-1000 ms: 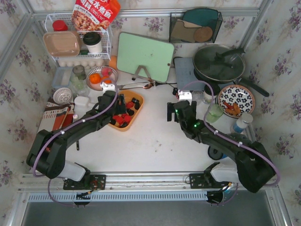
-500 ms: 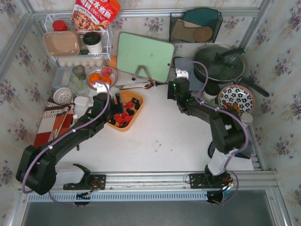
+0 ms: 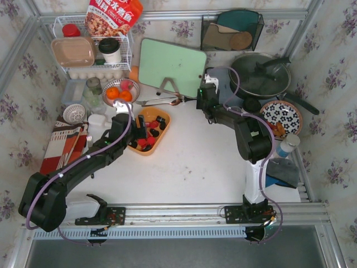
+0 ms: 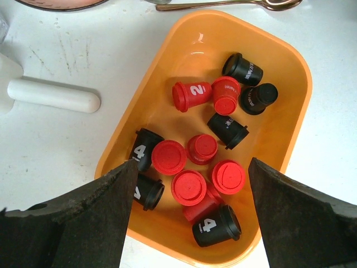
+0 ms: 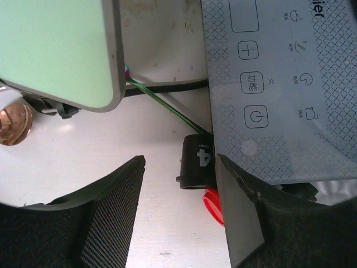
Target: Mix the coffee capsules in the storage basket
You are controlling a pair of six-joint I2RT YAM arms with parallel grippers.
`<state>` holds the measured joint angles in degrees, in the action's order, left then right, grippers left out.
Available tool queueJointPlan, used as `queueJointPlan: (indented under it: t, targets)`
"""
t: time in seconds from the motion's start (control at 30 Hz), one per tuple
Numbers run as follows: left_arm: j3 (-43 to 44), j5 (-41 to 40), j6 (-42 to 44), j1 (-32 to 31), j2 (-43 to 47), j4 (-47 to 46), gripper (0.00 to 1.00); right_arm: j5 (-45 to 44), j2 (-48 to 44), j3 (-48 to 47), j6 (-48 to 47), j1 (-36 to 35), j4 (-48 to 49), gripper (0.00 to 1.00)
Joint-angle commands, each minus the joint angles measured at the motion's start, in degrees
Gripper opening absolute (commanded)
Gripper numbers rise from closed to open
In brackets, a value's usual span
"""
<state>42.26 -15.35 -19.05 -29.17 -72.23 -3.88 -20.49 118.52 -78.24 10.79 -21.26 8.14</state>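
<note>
The white surface (image 3: 184,162) carries a green cutting board (image 3: 170,66) and a grey cooker panel (image 3: 220,84). The right hand (image 3: 202,100) is pushed into the gap between them. The left hand (image 3: 135,125) hangs over the near-left edge of the storage basket (image 3: 163,119).

From the left wrist, the storage basket (image 4: 295,84) lies directly below and ahead of the left hand (image 4: 192,163). Its long axis slants away to that hand's right. This hand is spread wide and holds nothing. A dozen or so coffee capsules (image 4: 189,187), red and black, lie jumbled inside, some marked with numbers.

The coming move looks to turn on the right hand (image 5: 179,160). A black capsule (image 5: 196,161) marked 4 lies between its fingertips, hard against the cooker panel (image 5: 279,84). Its long axis runs the way the fingers point, flanged end toward the hand, so the jaws would close across its width. They stand partly apart and grip nothing. The right finger (image 5: 245,223) is very close to it, but I cannot tell if they touch. A red capsule (image 5: 213,205) peeks from behind the right finger, just nearer the hand.

Only the right wrist view shows these two strays. Only the top view shows the basket well off to this hand's left.
</note>
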Motion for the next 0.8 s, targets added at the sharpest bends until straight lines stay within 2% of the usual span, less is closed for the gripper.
queueJointPlan:
  t: [0.0,0.3,0.43,0.6,0.77]
  targets:
    - [-0.65,0.52,0.94,0.03,0.4,-2.99,0.83,0.15,0.52,-0.75,4.71,0.76,-1.46,0.61]
    - [-1.37,1.01,0.9,0.11,0.44,-3.47,0.83,2.9,-0.48,-0.64,11.28,1.22,-4.94,0.61]
    - [-1.56,1.29,0.94,0.07,0.57,-3.63,0.83,3.93,-3.31,3.03,13.31,1.22,-2.17,0.6]
    - [-1.48,1.61,0.85,0.07,0.34,-3.92,0.83,5.45,-4.4,3.37,9.65,0.89,0.44,0.6]
    - [-1.72,1.75,0.82,0.08,0.16,-4.0,0.83,1.61,-0.6,-1.61,6.32,0.91,-5.16,0.61]
